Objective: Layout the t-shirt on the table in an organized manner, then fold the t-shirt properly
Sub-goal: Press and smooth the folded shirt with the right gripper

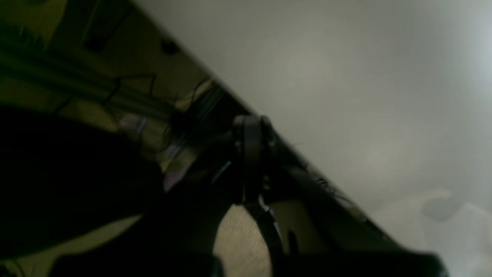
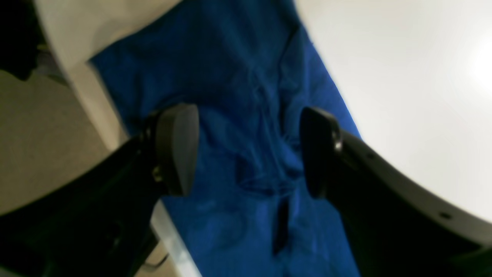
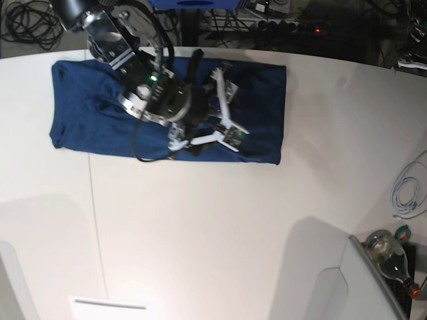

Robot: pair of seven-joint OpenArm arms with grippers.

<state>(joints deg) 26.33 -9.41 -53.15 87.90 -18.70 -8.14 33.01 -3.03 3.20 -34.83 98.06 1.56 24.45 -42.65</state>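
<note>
Base view | t-shirt [image 3: 80,107] flat on table [image 3: 220,220] | right pincer [image 2: 250,150] apart above it | left pincer [image 1: 253,161] seemingly together, blurred

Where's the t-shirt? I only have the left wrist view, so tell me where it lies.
Observer: The t-shirt lies as a long flat band near the table's far edge in the base view.
Operator: Report the right claw.
Observer: The right claw is open over the shirt's wrinkled middle.
Operator: Name anything else nearby.
Observer: A pale cable lies by the base view's right edge, well apart from the shirt.
</note>
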